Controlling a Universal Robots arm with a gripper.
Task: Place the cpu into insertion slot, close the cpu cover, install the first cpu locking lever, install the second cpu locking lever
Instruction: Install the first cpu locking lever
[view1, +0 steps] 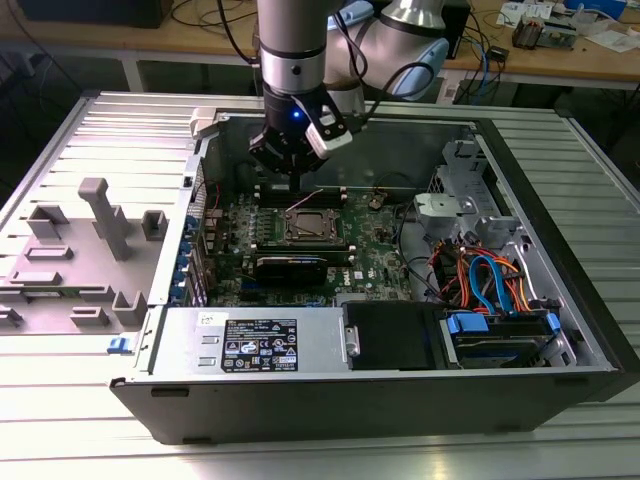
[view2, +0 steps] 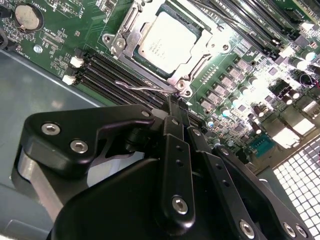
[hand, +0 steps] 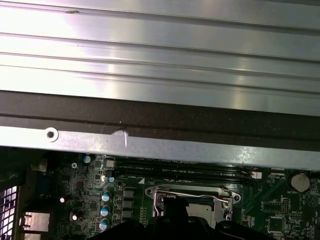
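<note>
The cpu (view2: 165, 42), a grey metallic square, lies in the insertion slot (view1: 308, 229) on the green board. Flat over it sits the cpu cover (view2: 125, 37), a silvery frame that leaves the chip's top showing through its window. A thin wire locking lever (view2: 137, 86) runs along the socket's edge nearest my fingers, and in the exterior view a lever (view1: 303, 203) angles up from the socket. My gripper (view2: 174, 104) hovers just off that edge, above the board, its black fingers (view2: 171, 135) pressed together with nothing between them. In the first wrist view the insertion slot (hand: 192, 200) shows a lever wire across it.
Long black memory slots (view2: 112, 72) run beside the socket, under my fingers. A black graphics card (view1: 290, 268) lies on the socket's other side. The case wall (hand: 160, 147) rises close behind. A drive cage with coloured cables (view1: 490, 290) is at the exterior view's right, a grey fixture tray (view1: 80, 250) at its left.
</note>
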